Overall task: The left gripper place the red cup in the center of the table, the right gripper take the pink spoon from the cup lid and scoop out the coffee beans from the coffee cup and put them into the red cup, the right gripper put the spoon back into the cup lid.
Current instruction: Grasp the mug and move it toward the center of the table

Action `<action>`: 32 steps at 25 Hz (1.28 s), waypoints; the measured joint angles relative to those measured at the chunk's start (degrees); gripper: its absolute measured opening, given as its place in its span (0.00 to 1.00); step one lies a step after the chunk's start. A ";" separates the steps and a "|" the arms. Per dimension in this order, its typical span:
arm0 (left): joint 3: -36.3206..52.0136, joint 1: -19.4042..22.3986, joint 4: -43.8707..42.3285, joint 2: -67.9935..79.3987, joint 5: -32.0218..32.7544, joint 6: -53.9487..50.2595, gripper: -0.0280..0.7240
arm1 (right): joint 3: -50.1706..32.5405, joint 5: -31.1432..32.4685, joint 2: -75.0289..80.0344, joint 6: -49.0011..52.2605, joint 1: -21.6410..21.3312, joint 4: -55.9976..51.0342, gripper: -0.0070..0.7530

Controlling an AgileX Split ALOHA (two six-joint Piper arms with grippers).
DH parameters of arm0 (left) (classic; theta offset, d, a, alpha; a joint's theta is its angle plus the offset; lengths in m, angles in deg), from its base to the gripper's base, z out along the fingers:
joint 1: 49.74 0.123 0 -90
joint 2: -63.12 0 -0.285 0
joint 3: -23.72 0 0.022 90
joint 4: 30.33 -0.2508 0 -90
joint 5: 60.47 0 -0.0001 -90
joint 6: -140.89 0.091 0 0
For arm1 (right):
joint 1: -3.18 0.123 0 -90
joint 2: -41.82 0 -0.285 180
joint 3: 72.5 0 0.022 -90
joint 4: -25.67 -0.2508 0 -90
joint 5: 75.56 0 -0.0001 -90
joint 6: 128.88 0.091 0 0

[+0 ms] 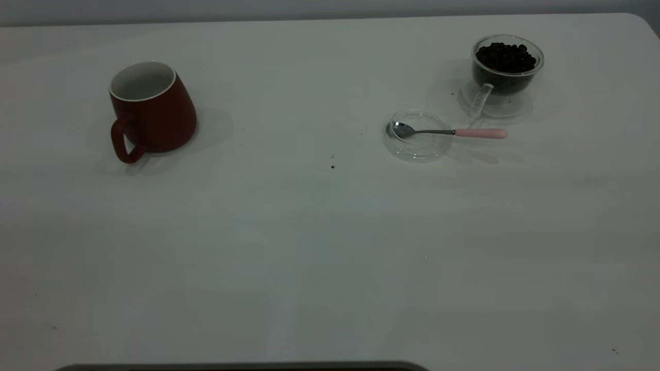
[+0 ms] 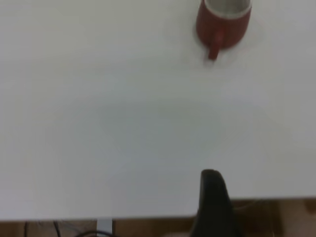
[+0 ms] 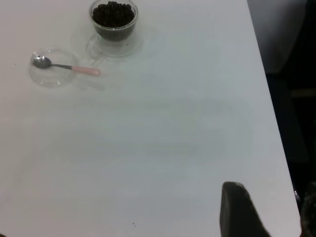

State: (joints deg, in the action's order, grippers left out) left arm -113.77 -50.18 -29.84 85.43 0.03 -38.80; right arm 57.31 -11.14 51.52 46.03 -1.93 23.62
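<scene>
1. Presently on the plain white desk [image 1: 289, 247]: dark red ceramic mug [image 1: 151, 110] with white inside, upright at the left side, well apart from the centre; its loop handle faces the near edge.
2. Small clear double-walled glass cup [image 1: 506, 72], far right; heaped with dark roasted coffee beans [image 1: 505, 56]; upright on its wide clear base.
3. Flat round clear glass lid [image 1: 418, 135], just beside the glass cup; teaspoon with metal bowl and pale pink handle [image 1: 448, 132] lies across it, bowl inside, handle overhanging the rim towards the right.
4. Risks, as judged: a grip on the mug's sloping wall may slip, the body being wider at base than rim; the overhanging spoon may tip or drag the light lid when lifted; the full heap of beans may spill at the first scoop.
5. Left gripper [image 2: 213, 200]: absent from the exterior view; one dark finger shows at the near desk edge, far from the mug; the jaws are spread.
6. Right gripper [image 3: 242, 210]: likewise back at the near right edge, far from the spoon; jaws part open.
</scene>
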 joint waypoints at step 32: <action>-30.29 0.00 -12.10 90.40 -32.63 45.23 0.79 | 0.00 0.00 0.00 0.00 0.00 0.00 0.46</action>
State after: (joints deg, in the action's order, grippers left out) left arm -144.06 -50.18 -41.94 175.83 -32.60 6.43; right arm 57.31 -11.14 51.52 46.03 -1.93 23.62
